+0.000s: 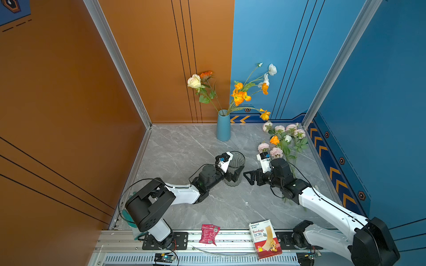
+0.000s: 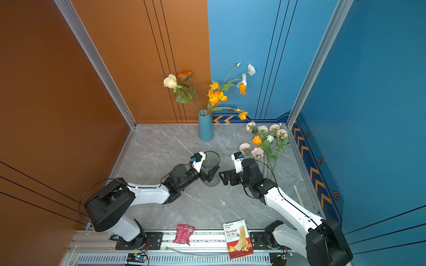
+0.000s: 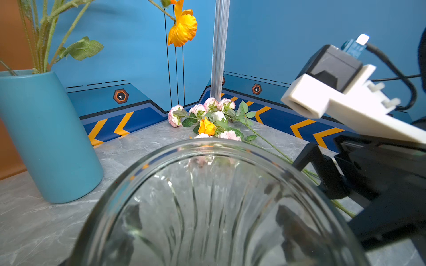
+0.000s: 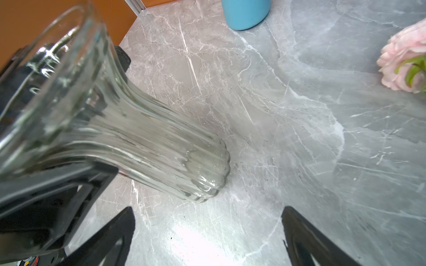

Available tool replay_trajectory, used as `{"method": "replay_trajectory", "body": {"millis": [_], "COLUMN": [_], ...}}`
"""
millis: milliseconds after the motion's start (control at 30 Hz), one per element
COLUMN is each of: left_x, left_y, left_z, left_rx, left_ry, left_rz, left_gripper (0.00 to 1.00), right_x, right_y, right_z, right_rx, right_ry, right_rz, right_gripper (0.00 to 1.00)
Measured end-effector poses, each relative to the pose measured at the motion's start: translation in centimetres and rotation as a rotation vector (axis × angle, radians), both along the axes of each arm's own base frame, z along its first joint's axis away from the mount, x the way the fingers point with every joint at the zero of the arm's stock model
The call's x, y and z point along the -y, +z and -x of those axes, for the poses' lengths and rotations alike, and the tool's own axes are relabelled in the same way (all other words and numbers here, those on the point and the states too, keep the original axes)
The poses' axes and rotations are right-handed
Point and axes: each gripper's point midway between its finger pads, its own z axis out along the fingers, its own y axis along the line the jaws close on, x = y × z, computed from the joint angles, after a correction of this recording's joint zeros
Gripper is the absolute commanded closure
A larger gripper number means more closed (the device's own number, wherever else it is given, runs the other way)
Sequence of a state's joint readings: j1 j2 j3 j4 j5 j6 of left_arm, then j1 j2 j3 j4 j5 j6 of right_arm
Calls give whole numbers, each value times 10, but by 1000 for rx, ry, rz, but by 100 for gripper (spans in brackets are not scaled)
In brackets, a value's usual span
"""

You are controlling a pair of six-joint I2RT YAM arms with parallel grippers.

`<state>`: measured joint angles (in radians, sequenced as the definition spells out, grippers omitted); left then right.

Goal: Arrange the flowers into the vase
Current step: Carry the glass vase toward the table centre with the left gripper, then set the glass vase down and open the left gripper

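My left hand point(image 1: 234, 176) has its fingers on either side of the glass vase point(image 4: 149, 142), high up at the flare. I cannot tell whether they pinch the glass or only bracket it. My right hand point(image 4: 207, 239) is spread wide and empty. It points at the same vase from the opposite side, just short of it.

The loose flowers point(image 1: 281, 142) lie flat on the table point(image 1: 179, 149) in the far right corner. Their heads point toward the wall and their stems run under my right arm. The standing flowers point(image 1: 239, 96) lean out of the blue vase point(image 1: 223, 129) by the back wall. The glass vase is empty.

Risks, as I judge them:
- The glass vase has a broad mouth over a pinched waist and a small scalloped foot, so a sideways nudge from either hand could tip it.
- Slick ribbed glass against hard black fingers could slip or twist in a grip.
- Moving my right arm may drag the stems beneath it.
- The leaves in the bunch look tangled, so lifting one stem could pull its neighbours.
- The blue vase has a narrow mouth and long splayed stems, so a knock could topple it.

Textures:
- The glass is clear and fluted.
- The blue vase is matte and tapered.
- The petals look like cloth and the stems are fuzzy green.
- The table is smooth, grey and marble-veined, with a sheen.
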<state>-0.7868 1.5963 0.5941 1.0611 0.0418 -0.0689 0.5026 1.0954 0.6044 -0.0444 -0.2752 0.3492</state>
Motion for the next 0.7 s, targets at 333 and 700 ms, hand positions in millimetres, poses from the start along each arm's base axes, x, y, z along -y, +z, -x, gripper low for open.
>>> {"method": "replay_trajectory", "body": {"millis": [333,700], "left_x": [-11,-35], "left_y": [-4,4], "left_z": [14,57], "left_rx": [-5,-77], "left_ry": [-15,-107], "left_rz": [8,-15], "left_gripper": [2,2], "right_x": [20,100], "right_y": [-1,-2], "right_z": [-13,-44], "right_rx": [-29,-95], "right_ry": [-71,-349], "right_rz": [-31,13], "right_gripper": [0,0]}}
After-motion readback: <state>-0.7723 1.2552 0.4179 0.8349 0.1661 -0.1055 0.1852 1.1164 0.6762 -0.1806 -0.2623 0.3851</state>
